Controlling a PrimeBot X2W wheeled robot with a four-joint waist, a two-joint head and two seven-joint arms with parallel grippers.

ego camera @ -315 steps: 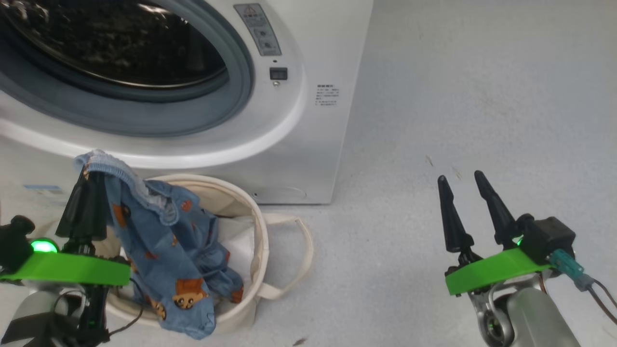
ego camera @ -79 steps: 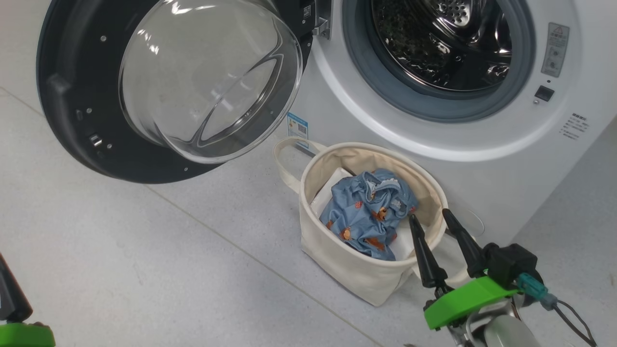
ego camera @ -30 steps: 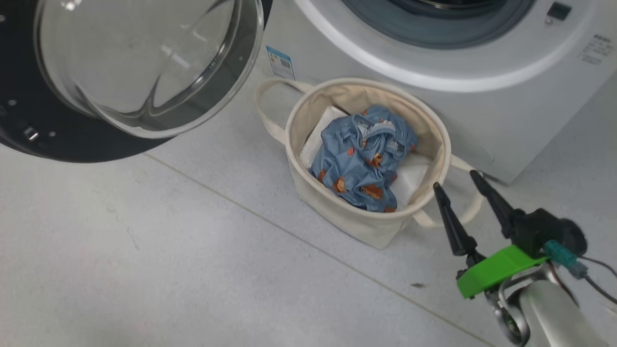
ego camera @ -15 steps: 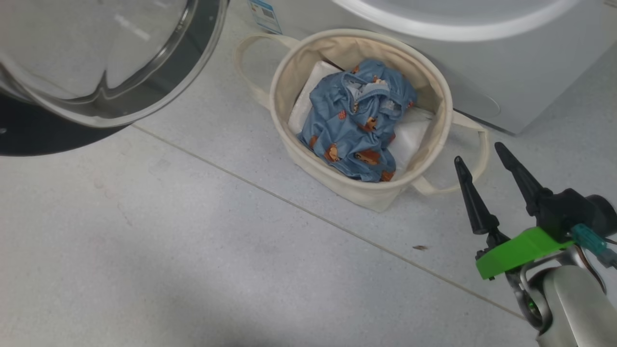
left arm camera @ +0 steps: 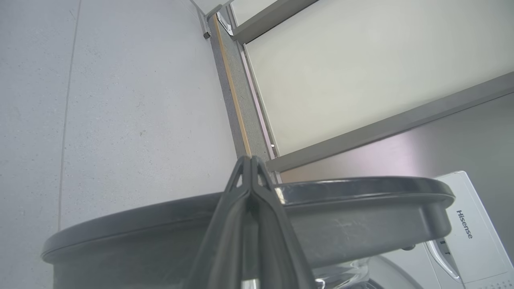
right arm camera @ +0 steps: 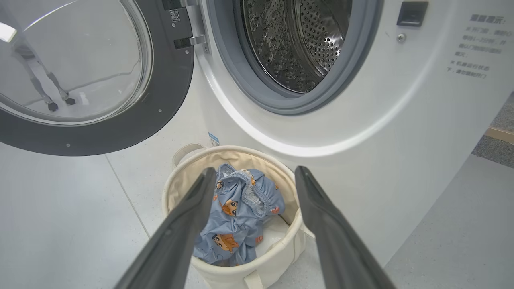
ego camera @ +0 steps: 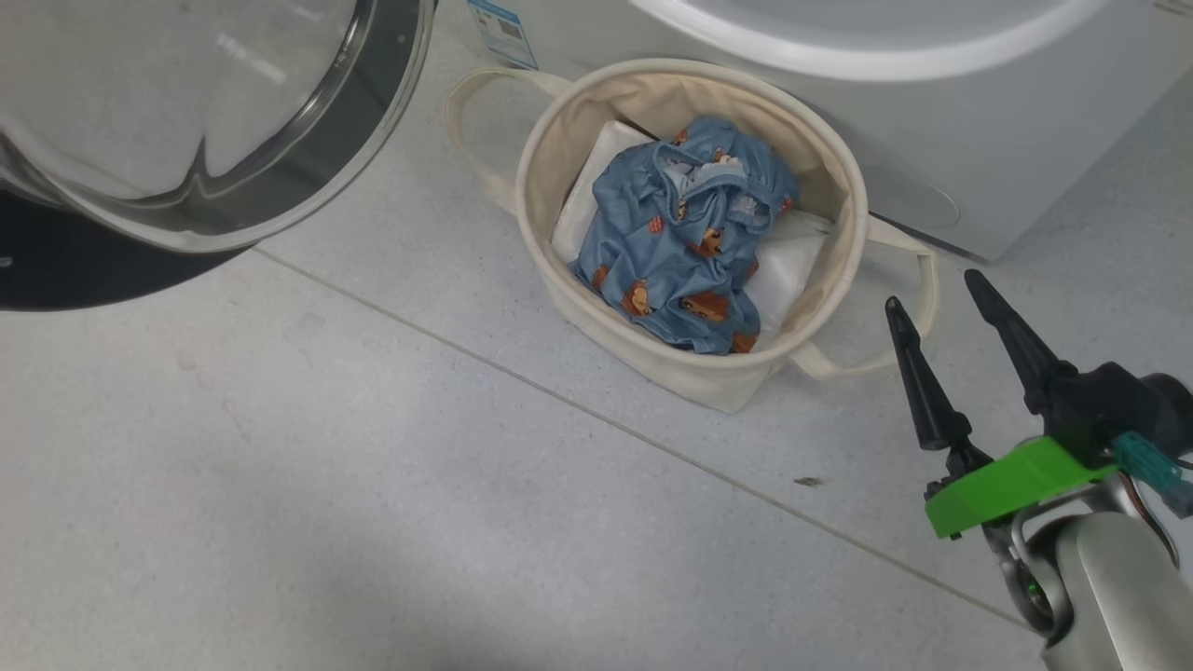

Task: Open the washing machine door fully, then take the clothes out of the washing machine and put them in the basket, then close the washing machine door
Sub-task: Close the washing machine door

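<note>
Blue bear-print clothes (ego camera: 685, 242) lie bunched in the basket (ego camera: 652, 368), on the near side of the washing machine (ego camera: 932, 121). The left tool (left arm camera: 251, 160), clenched empty, sits by the rim of the open washing machine door (left arm camera: 361, 208), likely to push it shut; the right tool (ego camera: 932, 289) hangs released.

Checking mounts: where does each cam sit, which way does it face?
Head view: on the head, tilted down at floor, basket holding clothes, washing machine door; open right gripper lower right.
Left wrist view: on left arm, along shut left gripper, over the door's edge.
Right wrist view: on right arm, between open fingers, facing washing machine.
Head and right wrist share basket, clothes, door.
</note>
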